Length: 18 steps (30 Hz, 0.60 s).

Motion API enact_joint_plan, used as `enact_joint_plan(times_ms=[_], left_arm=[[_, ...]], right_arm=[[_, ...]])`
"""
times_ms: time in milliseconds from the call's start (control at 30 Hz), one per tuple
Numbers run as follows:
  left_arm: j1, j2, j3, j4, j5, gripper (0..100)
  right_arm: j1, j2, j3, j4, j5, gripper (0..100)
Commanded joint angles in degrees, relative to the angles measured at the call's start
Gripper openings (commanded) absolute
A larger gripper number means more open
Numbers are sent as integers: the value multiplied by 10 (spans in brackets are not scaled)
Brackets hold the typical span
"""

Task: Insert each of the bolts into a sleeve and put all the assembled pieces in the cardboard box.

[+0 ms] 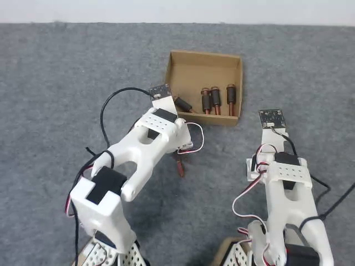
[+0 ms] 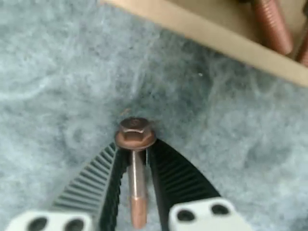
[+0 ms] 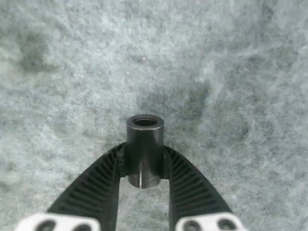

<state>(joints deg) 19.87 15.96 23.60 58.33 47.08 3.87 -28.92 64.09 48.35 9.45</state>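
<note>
Between the ribbed black fingers (image 2: 175, 173) of the left hand (image 2: 137, 154) sits a copper-coloured bolt (image 2: 136, 137). The hand is closed on the smooth upper shank, the two fingers parted by just the shank's width. The flanged hex head pokes out just beyond the fingertips and the threaded end points back toward the wrist. The bolt lies on the grey felt worktop (image 1: 66, 72), with the near wall of the cardboard box (image 2: 207, 36) close ahead of the bolt head. The right hand (image 3: 143, 161) is likewise clamped, holding a dark sleeve (image 3: 144, 139) across its lower half. The fingertips press on either side and the open bore at the free end faces up and away from the wrist, over bare felt. From the high view, the left arm (image 1: 150, 144) stretches toward the box's near left corner, while the right arm (image 1: 285, 183) stands well to the side, short of the box's near right corner. Inside the box, three assembled pieces (image 1: 216, 100) lie side by side along the near wall toward the right, and a fourth piece (image 1: 182, 104) lies tilted at the left, partly hidden by the left arm's wrist.
</note>
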Motion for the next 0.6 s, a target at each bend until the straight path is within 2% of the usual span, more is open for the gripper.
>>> enact_joint_plan(times_ms=[0, 200, 400, 567], left_arm=[[-9, -47, 0, 19, -33, 10], [-24, -133, 54, 15, -194, 11], [-127, -167, 70, 14, -362, 11], [-196, -152, 72, -23, -428, 12]], right_arm=[[-7, -29, -1, -7, 4, 7], [-7, -29, -1, -6, 3, 7], [-7, -29, -1, -7, 2, 7], [-22, -29, -3, -41, 2, 7]])
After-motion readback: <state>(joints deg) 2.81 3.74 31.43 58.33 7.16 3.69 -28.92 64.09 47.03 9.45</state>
